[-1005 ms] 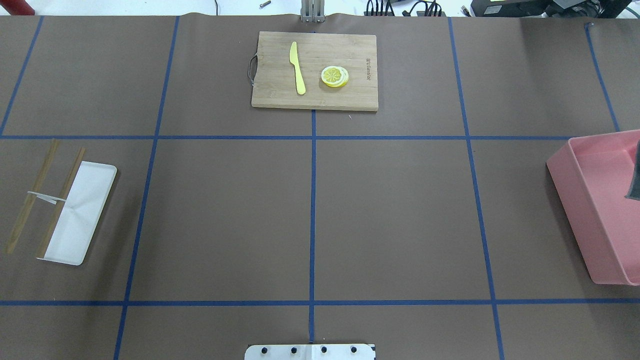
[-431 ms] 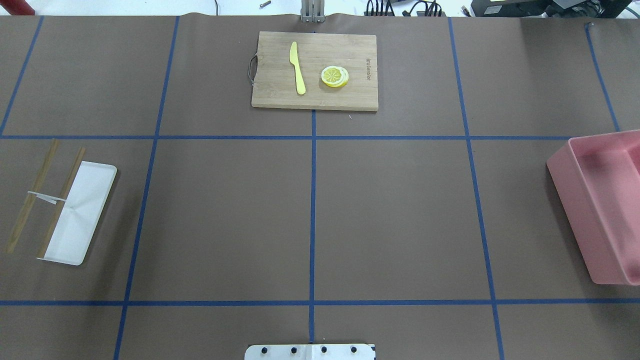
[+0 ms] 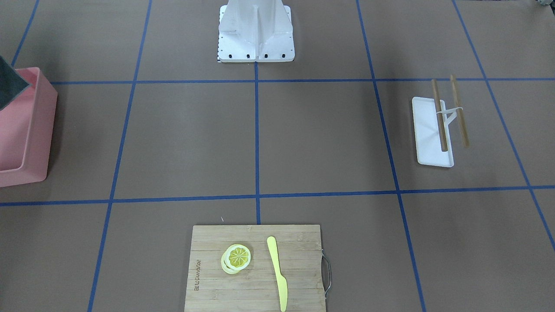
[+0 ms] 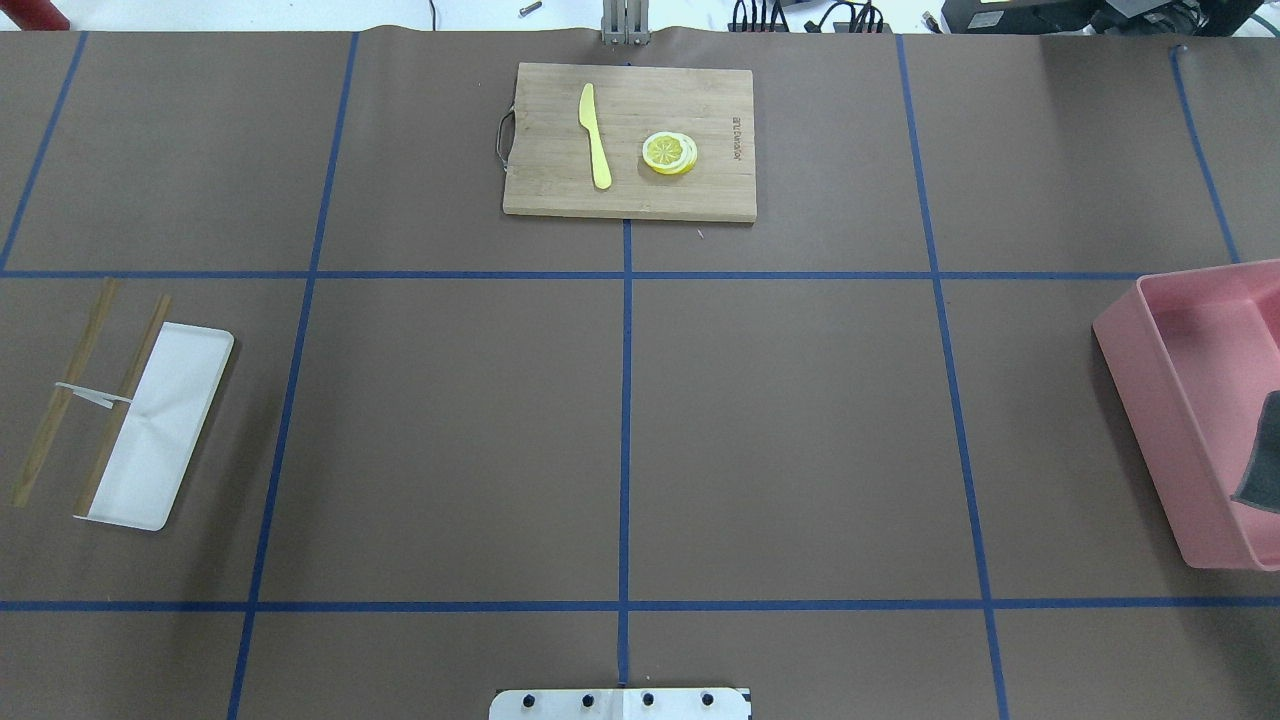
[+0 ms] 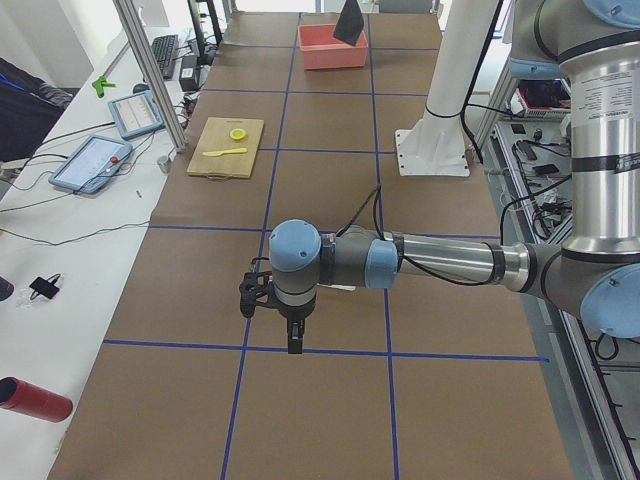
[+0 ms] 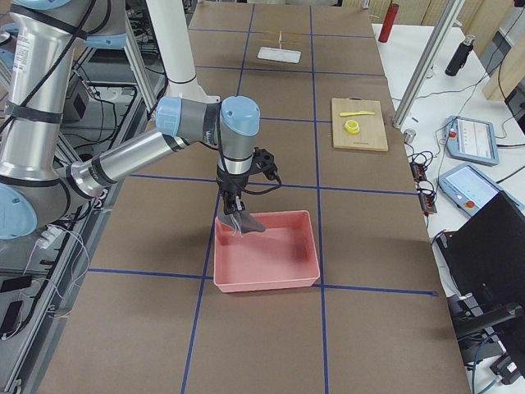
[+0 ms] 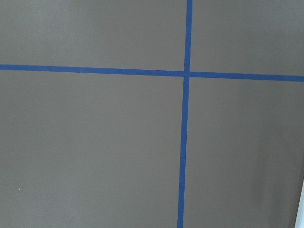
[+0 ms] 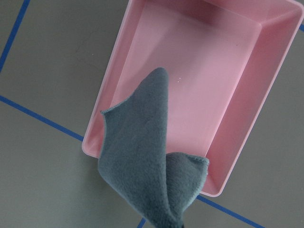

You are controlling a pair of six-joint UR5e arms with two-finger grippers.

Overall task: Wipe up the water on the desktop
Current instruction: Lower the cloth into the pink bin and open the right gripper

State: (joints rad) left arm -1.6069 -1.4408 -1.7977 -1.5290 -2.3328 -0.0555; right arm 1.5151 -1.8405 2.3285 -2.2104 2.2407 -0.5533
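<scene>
The desktop (image 4: 800, 430) is a matte brown surface with a blue tape grid; I see no wet patch on it. My right gripper (image 6: 235, 212) holds a grey cloth (image 8: 142, 161) that hangs over the near corner of a pink bin (image 8: 199, 71). The cloth also shows at the right edge of the overhead view (image 4: 1262, 458) and at the left edge of the front view (image 3: 9, 81). My left gripper (image 5: 293, 335) hovers low over a tape crossing on the desktop; I cannot tell whether it is open or shut.
A bamboo cutting board (image 4: 630, 140) with a yellow knife (image 4: 595, 135) and lemon slices (image 4: 669, 153) lies at the far middle. A white tray (image 4: 160, 425) with chopsticks (image 4: 60, 400) lies at the left. The pink bin (image 4: 1160, 400) stands at the right edge.
The cloth left the overhead view at the right edge, then came back lower in it, over the bin's nearer part. Nothing else on the desktop moved.
</scene>
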